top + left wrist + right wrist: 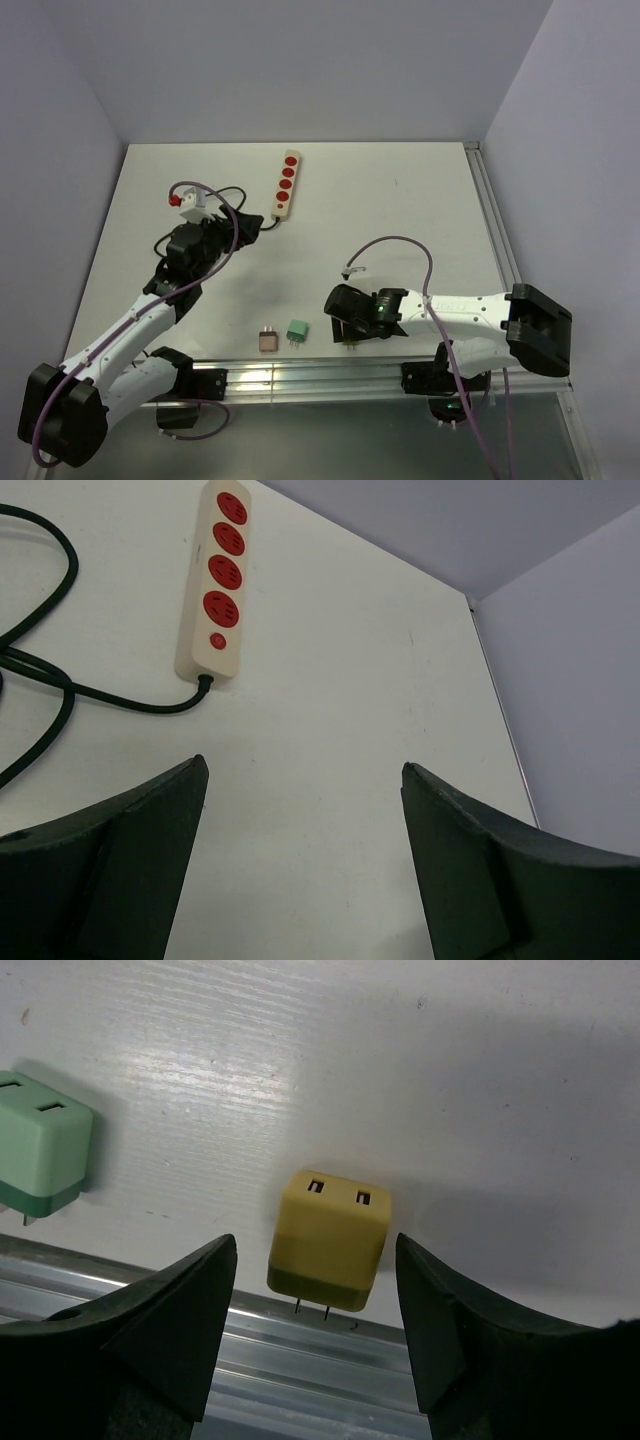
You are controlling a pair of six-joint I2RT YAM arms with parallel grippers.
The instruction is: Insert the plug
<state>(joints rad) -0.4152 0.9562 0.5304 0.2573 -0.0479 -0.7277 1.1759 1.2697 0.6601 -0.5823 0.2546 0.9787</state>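
A yellow plug [328, 1240] lies on the table near its front edge, prongs toward the metal rail. My right gripper [316, 1250] is open, its fingers either side of the plug and apart from it. In the top view my right gripper [346, 318] hides the yellow plug. A cream power strip [287, 184] with red sockets lies at the back; it also shows in the left wrist view [215, 580]. My left gripper [303, 770] is open and empty, left of the strip in the top view [205, 240].
A green plug [297, 330] and a brown plug [267, 340] lie near the front edge; the green one shows in the right wrist view [42, 1150]. The strip's black cord [60, 675] loops at the left. A metal rail [300, 378] runs along the front.
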